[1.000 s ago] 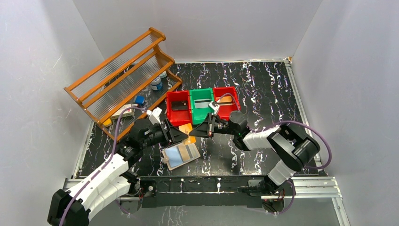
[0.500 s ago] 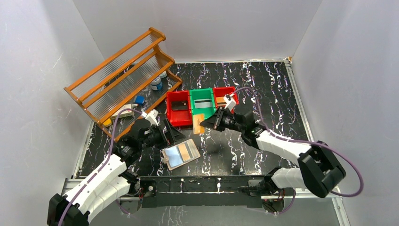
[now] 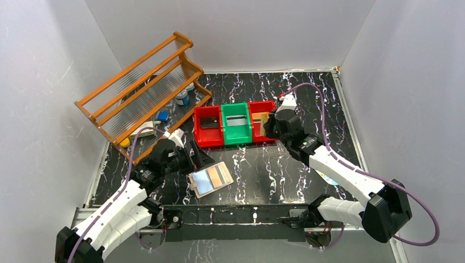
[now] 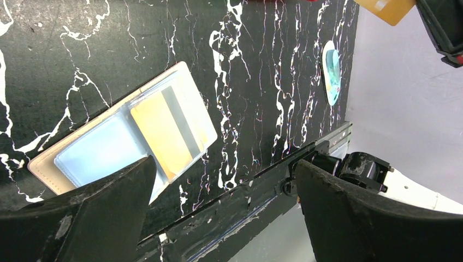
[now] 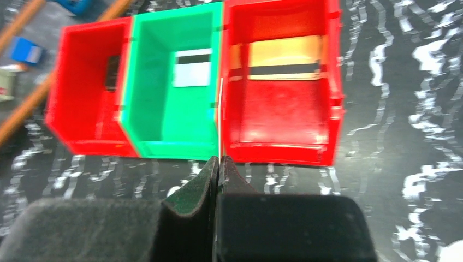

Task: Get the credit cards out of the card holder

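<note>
Tan leather-like bifold card holder point(image 3: 210, 179) lies open, flat on the black white-veined desk point(image 3: 307, 98), near the front edge & closer to the left arm. We see pale blue glossy sleeves inside; the right-hand one has an orange-gold sleeved card point(image 4: 164, 134) w/ a grey stripe in it. Over the holder's far side the left jaws point(image 4: 224, 169) stand wide apart, touching nothing.

Across the desk the right jaws point(image 5: 218, 164) are pressed together on a thin orange-gold held card point(image 4: 385, 8). In the right wrist view we get only its pale edge running up from betw the tips. They hang over the near part of the right red plastic bin point(image 5: 278, 114).

Inside that right red bin an orange-gold striped card point(image 5: 284, 57) w/ a black band lies at the far end. Green bin has a silvery grey card point(image 5: 192, 68), also at the far end. Left red plastic bin point(image 5: 71, 93) has a dark card point(image 5: 112, 71) at its far end; we can't tell if it's flat or leaning. The 3 bins sit side by side, touching, mid-desk.

Wooden slatted rack point(image 3: 142, 87) stands far left, tilted vs the desk edge. White-and-teal oval object point(image 4: 331, 71) lies on the desk near the right arm
</note>
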Controlling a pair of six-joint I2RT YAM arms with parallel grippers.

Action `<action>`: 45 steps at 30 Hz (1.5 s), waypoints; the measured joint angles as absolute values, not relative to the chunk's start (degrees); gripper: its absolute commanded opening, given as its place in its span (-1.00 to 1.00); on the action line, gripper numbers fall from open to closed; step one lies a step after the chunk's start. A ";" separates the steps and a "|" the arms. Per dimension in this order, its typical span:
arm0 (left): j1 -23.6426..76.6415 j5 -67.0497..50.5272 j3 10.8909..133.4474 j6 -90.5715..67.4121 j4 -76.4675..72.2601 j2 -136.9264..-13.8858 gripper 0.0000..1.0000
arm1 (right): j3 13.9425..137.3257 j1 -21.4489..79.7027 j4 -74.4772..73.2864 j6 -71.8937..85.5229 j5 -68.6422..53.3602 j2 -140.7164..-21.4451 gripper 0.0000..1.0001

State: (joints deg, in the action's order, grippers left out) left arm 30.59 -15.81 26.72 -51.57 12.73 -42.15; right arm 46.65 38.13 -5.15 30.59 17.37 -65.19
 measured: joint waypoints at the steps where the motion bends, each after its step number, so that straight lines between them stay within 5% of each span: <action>1: 30.59 -15.77 26.72 -51.55 12.93 -42.00 0.97 | 46.74 38.02 -5.93 28.36 18.94 -65.34 -1.00; 23: 30.59 -14.11 27.18 -51.13 16.88 -39.27 0.97 | 56.60 34.09 -8.19 -34.89 10.33 -82.35 -1.00; 45: 30.59 -12.60 28.16 -51.03 18.96 -37.21 0.97 | 61.65 28.34 -8.23 -57.25 -4.78 -91.59 -1.00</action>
State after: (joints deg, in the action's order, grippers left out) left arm 30.59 -12.60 28.16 -51.03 18.96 -37.21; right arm 61.65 28.34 -8.23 -57.25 -4.78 -91.59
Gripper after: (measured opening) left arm 0.983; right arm 0.064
